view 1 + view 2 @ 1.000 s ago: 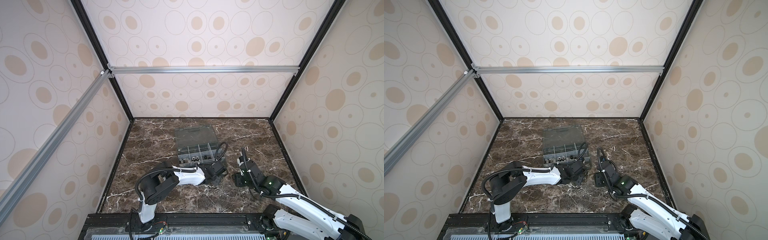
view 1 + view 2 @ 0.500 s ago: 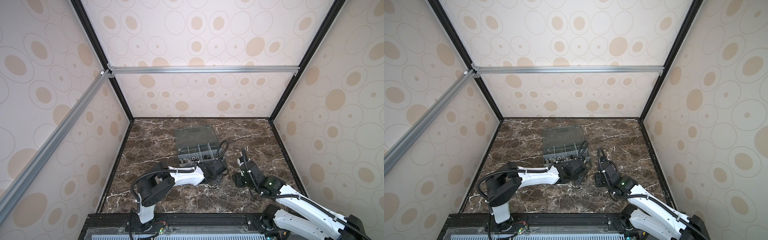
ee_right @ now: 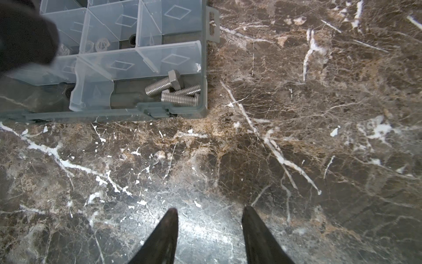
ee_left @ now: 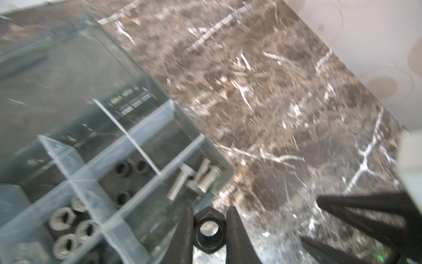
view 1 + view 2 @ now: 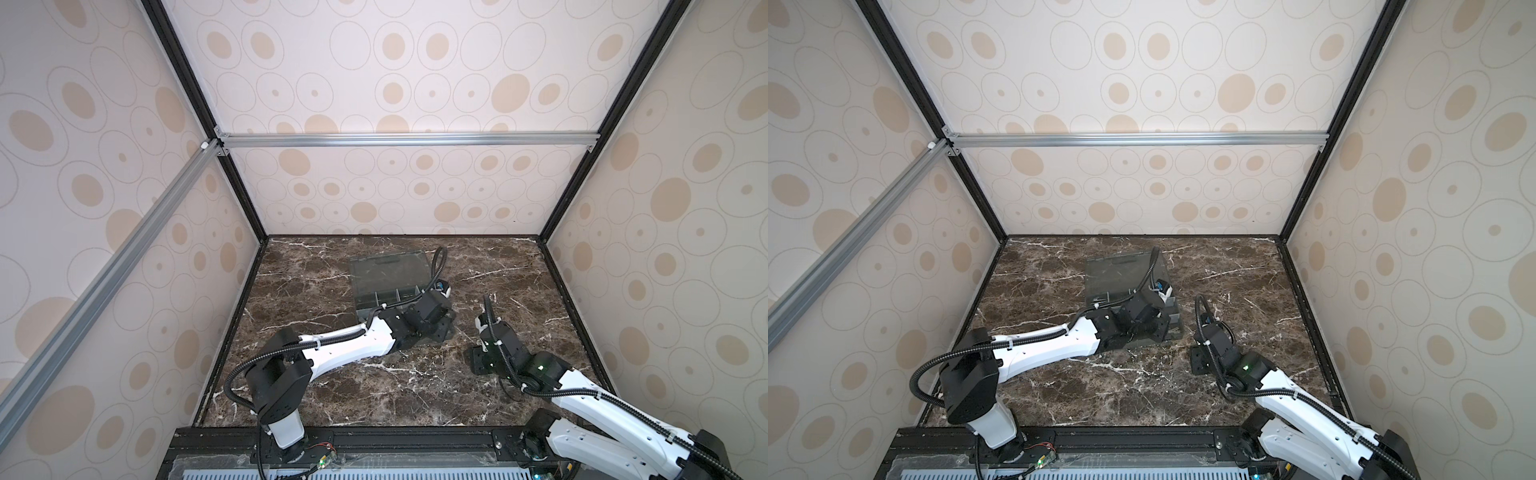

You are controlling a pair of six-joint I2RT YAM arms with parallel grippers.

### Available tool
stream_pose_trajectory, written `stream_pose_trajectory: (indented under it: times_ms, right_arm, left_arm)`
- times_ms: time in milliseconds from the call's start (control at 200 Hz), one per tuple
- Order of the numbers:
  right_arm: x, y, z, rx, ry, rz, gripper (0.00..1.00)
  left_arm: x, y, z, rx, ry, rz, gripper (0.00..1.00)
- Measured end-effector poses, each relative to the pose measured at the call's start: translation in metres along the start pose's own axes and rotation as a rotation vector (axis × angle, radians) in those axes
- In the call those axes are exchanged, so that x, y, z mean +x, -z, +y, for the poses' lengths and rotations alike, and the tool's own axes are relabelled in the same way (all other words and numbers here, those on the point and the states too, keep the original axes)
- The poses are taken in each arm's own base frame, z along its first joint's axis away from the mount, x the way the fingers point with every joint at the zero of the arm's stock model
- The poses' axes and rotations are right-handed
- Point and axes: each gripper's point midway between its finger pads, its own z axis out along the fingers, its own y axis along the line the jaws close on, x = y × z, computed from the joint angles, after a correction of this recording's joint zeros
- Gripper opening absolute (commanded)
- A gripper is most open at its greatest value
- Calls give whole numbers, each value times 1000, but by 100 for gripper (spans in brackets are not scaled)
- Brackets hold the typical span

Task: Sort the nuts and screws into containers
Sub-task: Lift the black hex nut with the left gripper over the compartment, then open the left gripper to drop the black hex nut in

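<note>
left pincer [image 4: 209, 230] | pinching black nut [image 4: 209, 229]; just beside organizer box [image 4: 219, 157]

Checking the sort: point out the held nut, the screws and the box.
Nut [image 4: 208, 213]: left wrist view, on its rim.
Screws [image 3: 159, 87]: right wrist view, on one shaft.
Box [image 3: 91, 116]: right wrist view, on its front wall.

No legible text, brand or number anywhere, only moulded diamond outlines [image 3: 177, 12] on dividers of the containers [image 3: 148, 57]
</note>
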Motion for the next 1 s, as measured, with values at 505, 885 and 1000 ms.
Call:
stream_pose_trajectory:
  times_ms: [505,885,1000]
  right_arm:
    - [-1,8,-5,7,-11,-27,49]
    - [0,11,-10,23,-16,-36,50]
    - [1,11,-10,24,-15,-34,50]
  left_arm:
    - [9,-46,76,-136,73,54,17]
    - [21,-55,77,-120,81,76,27]
    - [29,-57,78,-116,86,87,29]
